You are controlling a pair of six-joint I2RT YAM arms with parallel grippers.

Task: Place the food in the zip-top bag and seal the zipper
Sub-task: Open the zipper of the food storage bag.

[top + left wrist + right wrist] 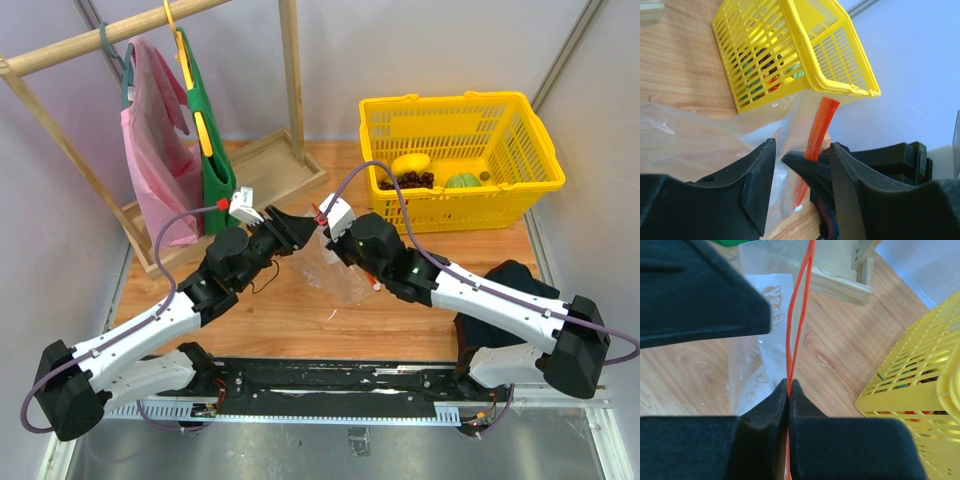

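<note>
on the wooden surface (300,310), the yellow basket (530,180) at the far right holds the food (412,163). the clear bag (345,282) sits between both arms. the right pincer (789,390) pinches its orange zipper (799,315); the left pincer (802,152) is spread around it.

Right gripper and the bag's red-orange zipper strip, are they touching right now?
Touching. The right wrist view shows the right gripper shut on the zipper strip, which runs up and out from between its closed pads.
</note>
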